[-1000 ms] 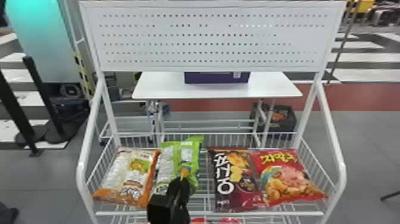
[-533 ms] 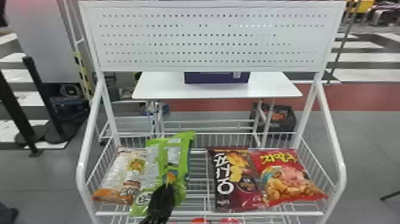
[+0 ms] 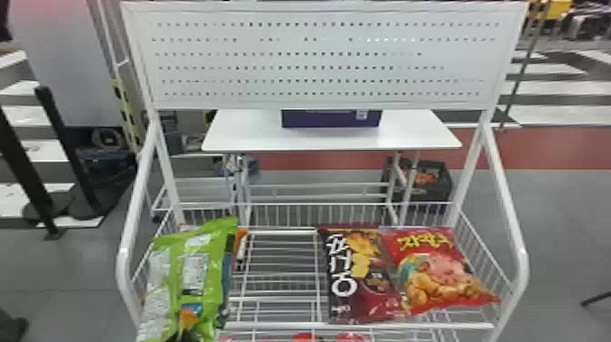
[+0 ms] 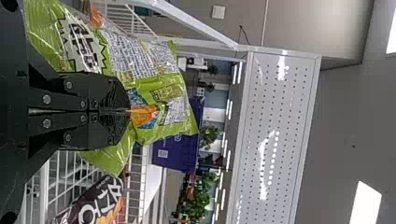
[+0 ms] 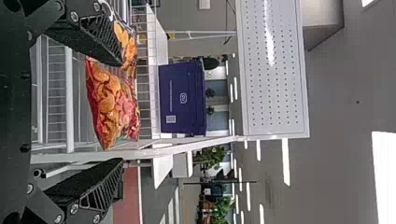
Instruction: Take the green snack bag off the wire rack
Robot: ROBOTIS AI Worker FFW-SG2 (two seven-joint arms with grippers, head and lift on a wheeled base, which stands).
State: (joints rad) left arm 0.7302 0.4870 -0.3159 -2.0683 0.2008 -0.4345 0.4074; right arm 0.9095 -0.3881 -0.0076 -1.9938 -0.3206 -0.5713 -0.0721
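Note:
The green snack bag (image 3: 200, 268) is at the left side of the wire rack (image 3: 277, 325) in the head view, in front of the orange bag's place. At its lower part, my left gripper (image 3: 182, 335) shows at the bottom edge. In the left wrist view, the left gripper (image 4: 128, 111) is shut on the green snack bag (image 4: 161, 93), which is pinched and creased between the fingertips. My right gripper (image 5: 122, 112) stands open before the rack, with nothing between its fingers; a red snack bag (image 5: 109, 100) lies beyond them.
A dark snack bag (image 3: 359, 277) and a red one (image 3: 436, 268) lie on the rack's right half. Slanted side rails (image 3: 507, 218) flank the basket, and a perforated panel (image 3: 318, 54) rises behind. A white table (image 3: 418, 132) with a purple box (image 3: 329, 118) stands farther back.
The green snack bag has moved left and nearer the camera in my left gripper, leaving its place on the wires and now covering most of the orange bag. The other bags have stayed put.

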